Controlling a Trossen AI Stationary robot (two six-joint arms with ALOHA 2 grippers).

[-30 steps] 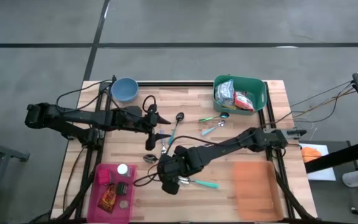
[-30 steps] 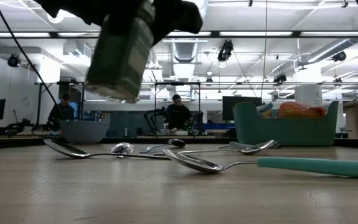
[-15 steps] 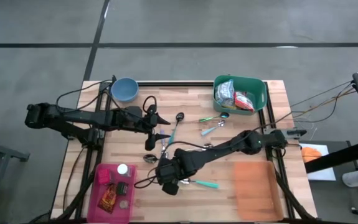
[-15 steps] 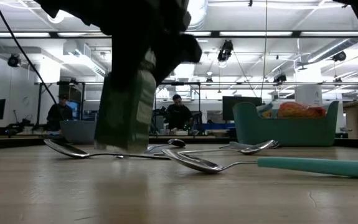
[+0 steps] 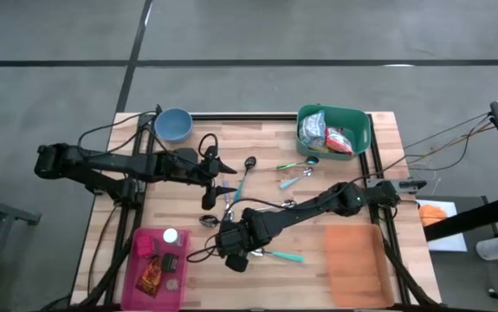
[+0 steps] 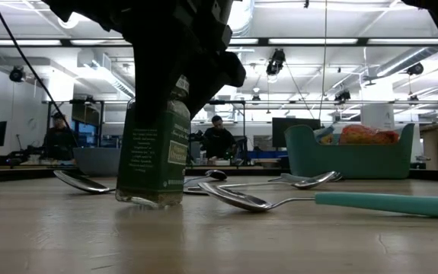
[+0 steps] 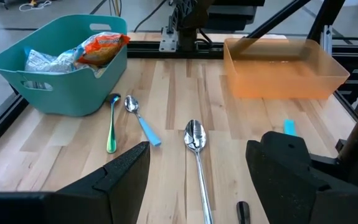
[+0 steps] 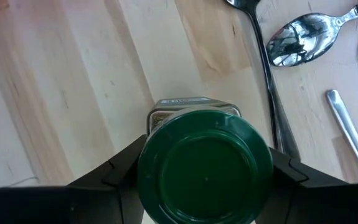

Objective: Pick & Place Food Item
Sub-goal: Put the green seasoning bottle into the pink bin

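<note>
Between right claw (image 8: 205, 180) fingers — green-lidded jar (image 8: 203, 163), clamped, upright on table (image 5: 344, 173)

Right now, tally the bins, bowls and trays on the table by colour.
Blue bowl: 1
Teal bin: 1
Pink bin: 1
Orange tray: 1
Total: 4

- Both arms are matt black, built of slim jointed links.
- Loose black cables loop along the left arm (image 5: 119, 165) and the right arm (image 5: 318, 204).
- The left gripper (image 7: 197, 180) has tapered, dark fingers (image 7: 126, 174).
</note>
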